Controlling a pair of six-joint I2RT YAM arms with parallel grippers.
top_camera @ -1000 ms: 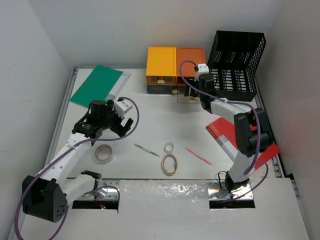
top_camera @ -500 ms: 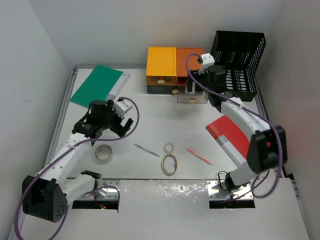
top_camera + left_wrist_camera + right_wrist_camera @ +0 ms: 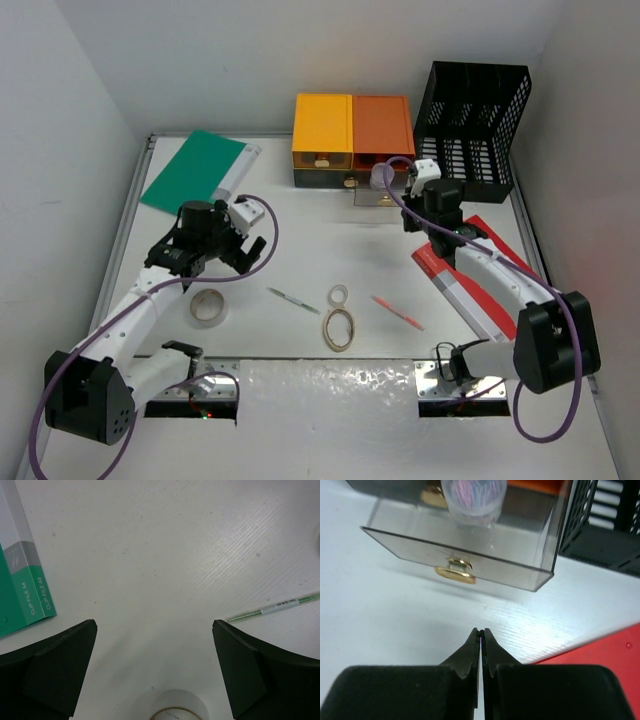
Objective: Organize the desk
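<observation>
White and flat, the desk [image 3: 320,240] fills the middle of the top view, between pale walls, with thin metal rails along its edges. Its near edge is hidden under a crinkled silvery sheet [image 3: 330,400]. In the left wrist view its surface shows fine parallel grain and a few small specks.

Partly visible items:
- The tape roll [image 3: 177,707] is cut off by the lower frame edge in the left wrist view.
- The green clip file [image 3: 20,580] runs out of frame at the left.
- The red folder [image 3: 480,280] is partly covered by the right arm.
- The contents of the black mesh basket [image 3: 470,115] at the far right corner cannot be made out.

Containers: a yellow drawer box [image 3: 322,130] and an orange drawer box [image 3: 380,125] stand side by side at the far edge. A clear drawer [image 3: 460,555] with a brass handle is pulled out of the orange box. It holds a clear cup [image 3: 472,495] of pink and purple pieces, too blurred to identify.

Loose items on the near half: a green pen [image 3: 293,299], an orange pen [image 3: 397,312], a small ring [image 3: 339,294] and a large loop [image 3: 339,328].

Left gripper [image 3: 154,625]: jaws spread wide, empty, above bare desk beyond the tape roll. Right gripper [image 3: 481,645]: fingers pressed together on nothing, just in front of the drawer.
</observation>
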